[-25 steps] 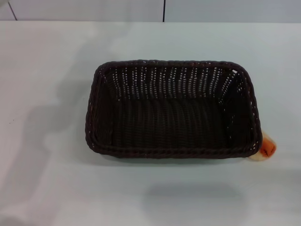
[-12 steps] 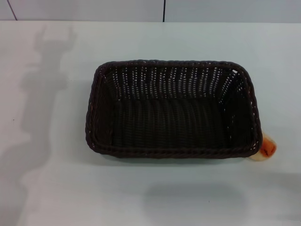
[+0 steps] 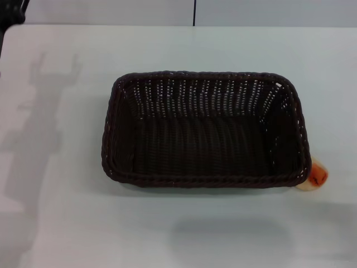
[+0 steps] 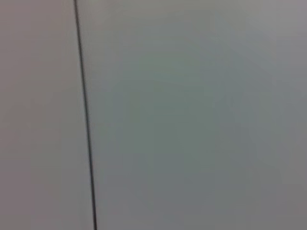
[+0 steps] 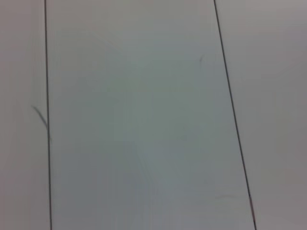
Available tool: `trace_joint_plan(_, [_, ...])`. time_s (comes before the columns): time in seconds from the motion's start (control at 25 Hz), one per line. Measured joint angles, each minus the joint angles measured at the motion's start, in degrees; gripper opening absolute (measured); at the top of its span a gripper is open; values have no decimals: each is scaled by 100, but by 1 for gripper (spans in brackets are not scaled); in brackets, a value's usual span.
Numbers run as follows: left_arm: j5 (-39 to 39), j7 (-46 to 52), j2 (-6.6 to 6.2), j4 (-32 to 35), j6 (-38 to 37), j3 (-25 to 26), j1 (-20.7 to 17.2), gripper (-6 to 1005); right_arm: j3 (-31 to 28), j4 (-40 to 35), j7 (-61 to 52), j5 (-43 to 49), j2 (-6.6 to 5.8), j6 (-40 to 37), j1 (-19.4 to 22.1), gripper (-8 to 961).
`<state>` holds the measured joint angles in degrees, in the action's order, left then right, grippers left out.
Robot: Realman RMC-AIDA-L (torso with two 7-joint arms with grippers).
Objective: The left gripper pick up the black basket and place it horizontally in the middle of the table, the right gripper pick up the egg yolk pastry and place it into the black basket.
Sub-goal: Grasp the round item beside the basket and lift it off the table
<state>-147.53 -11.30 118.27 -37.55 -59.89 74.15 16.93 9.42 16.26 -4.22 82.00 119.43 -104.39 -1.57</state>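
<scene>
The black basket (image 3: 203,129) sits empty in the middle of the white table (image 3: 67,223), its long side running left to right. The egg yolk pastry (image 3: 315,176) lies on the table against the basket's front right corner, partly hidden by the rim. A dark piece that looks like my left gripper (image 3: 12,11) shows at the far left corner of the head view, well away from the basket. Its shadow falls on the table to the left of the basket. My right gripper is out of view. Both wrist views show neither the basket nor the pastry.
The far table edge meets a pale wall with a dark vertical seam (image 3: 194,12). The left wrist view shows a plain grey surface with one dark line (image 4: 85,120). The right wrist view shows a pale surface with two dark lines (image 5: 230,105).
The arm's shadow on the left of the table has shifted and a dark piece has come into the far left corner. The basket and the pastry have not moved.
</scene>
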Motion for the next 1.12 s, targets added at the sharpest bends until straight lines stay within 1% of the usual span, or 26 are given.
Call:
trace_joint_plan(0.04, [-81,467,3,633,-437,0,155,827,26,0,0,0,-4,56,0,740])
trace_joint_plan(0.08, [-94,638,3,924,-601,2,229,827,26,0,0,0,-4,56,0,740])
trace_joint_plan(0.28, [-105,801,5,1553,-721,2,305,827,128,-6,0,0,-7,286,-91,740])
trace_joint_plan(0.4, [-109,820,12,1705,-742,20,279,827,216,-2,0,0,-8,484,-189,741])
trace_joint_plan(0.44, [-101,839,12,1720,-751,21,241,827,331,0,0,0,-8,664,-283,738])
trace_joint_plan(0.48, [-101,839,12,1720,-751,21,241,827,331,0,0,0,-8,664,-283,736])
trace_joint_plan(0.64, [-98,843,12,1736,-758,2,220,827,629,33,0,0,6,1064,-492,726])
trace_joint_plan(0.84, [-107,851,17,1744,-758,-3,257,827,775,95,0,0,9,1359,-626,713])
trace_joint_plan(1.12, [-122,827,21,1743,-756,-6,339,827,795,143,0,0,10,1748,-790,695])
